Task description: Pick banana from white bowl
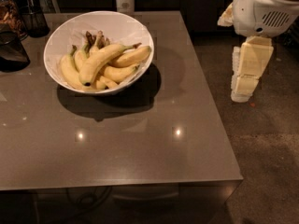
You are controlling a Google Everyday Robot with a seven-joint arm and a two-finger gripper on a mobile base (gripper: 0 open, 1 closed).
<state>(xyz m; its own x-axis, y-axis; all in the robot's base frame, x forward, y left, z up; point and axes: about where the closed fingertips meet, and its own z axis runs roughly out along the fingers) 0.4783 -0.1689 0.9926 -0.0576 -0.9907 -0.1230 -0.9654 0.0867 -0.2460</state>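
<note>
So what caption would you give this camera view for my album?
Gripper hangs beside the table, well apart from the banana lying atop other bananas in the white bowl.

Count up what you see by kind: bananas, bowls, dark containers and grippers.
Bananas: about 6, overlapping, longest banana on top
White bowl: 1
Dark containers: 2, at the table's left edge
Gripper: 1, off to the right of the table
Total: about 10

Note the glossy grey-brown table (140,162) bearing two light glints (177,131); at right, speckled floor (271,143), over which the gripper (241,93) hangs.
</note>
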